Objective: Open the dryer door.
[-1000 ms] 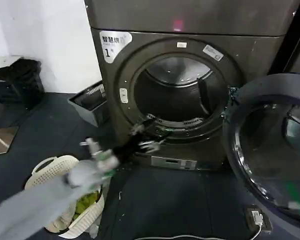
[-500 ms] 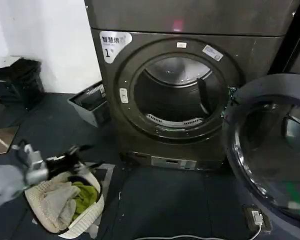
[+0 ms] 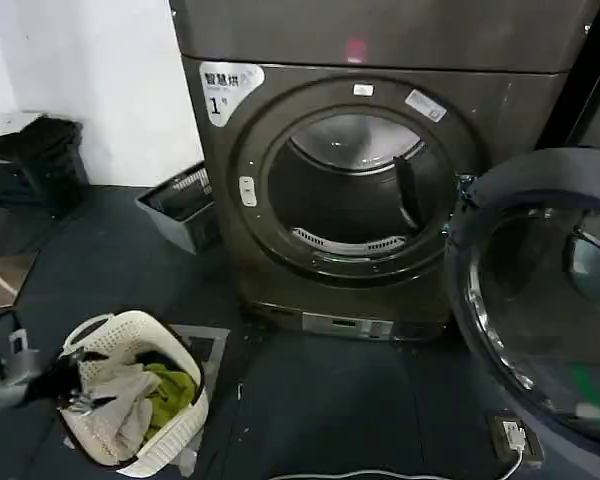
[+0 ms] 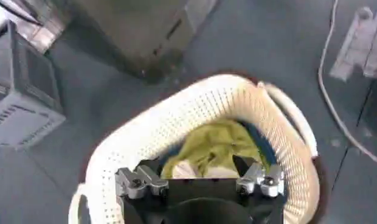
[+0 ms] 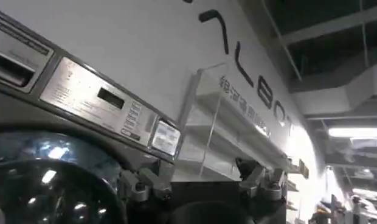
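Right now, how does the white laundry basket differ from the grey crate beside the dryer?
The white laundry basket is rounded, perforated and holds clothes; the grey crate is boxy and angular, and nothing shows inside it. The basket sits on the floor before the machine, under the left claw; the crate rests against the dryer's left side. Both stand on the dark floor.

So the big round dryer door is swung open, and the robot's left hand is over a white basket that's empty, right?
Almost. The dryer door is swung open and the left gripper is over the white basket, but the basket is not empty. The left wrist view shows a yellow-green cloth in it, and the head view shows pale laundry beside the green piece.
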You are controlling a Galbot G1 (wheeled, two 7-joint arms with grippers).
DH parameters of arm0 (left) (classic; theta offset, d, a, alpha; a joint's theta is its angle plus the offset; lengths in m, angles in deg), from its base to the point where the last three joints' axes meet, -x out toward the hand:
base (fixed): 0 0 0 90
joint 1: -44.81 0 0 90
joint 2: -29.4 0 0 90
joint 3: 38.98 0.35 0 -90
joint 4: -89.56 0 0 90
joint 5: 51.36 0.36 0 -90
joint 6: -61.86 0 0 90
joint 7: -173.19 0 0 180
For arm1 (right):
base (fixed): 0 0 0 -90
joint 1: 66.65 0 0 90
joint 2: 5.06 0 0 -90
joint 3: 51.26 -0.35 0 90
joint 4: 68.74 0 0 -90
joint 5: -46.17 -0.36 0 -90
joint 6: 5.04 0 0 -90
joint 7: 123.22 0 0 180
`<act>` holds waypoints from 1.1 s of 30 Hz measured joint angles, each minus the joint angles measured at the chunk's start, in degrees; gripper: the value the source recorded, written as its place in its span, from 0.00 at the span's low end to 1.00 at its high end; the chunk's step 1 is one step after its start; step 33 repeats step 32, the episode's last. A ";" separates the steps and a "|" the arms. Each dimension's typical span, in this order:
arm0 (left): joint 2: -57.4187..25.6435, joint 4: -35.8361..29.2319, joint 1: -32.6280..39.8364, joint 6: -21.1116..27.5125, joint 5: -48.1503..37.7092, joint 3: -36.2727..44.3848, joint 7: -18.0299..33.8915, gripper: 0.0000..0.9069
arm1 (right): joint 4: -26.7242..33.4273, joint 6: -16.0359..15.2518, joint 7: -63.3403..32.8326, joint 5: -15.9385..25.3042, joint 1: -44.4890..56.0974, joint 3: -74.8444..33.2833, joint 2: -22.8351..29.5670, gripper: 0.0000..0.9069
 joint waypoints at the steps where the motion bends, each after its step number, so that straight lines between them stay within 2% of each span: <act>1: -0.09 0.29 -0.02 0.42 0.51 0.06 0.02 1.00 | 0.01 0.06 -0.02 -0.02 0.15 -0.24 0.00 1.00; 5: -0.54 0.37 -0.18 2.49 2.02 0.33 -0.93 1.00 | 0.10 0.09 -0.07 -1.05 0.80 -1.29 0.00 1.00; 13: -0.67 0.37 -0.19 2.08 2.95 0.41 -1.59 1.00 | -0.20 -0.12 -0.36 -2.11 0.80 -1.55 0.00 1.00; 17: -0.32 1.86 -0.15 -0.15 6.04 0.38 -2.82 1.00 | -0.82 -0.41 -0.33 -2.44 0.98 -1.96 -0.01 1.00; 33: -0.47 2.99 -0.01 0.13 8.52 0.23 -3.72 1.00 | -0.92 -0.07 0.02 -2.00 1.43 -2.21 1.10 1.00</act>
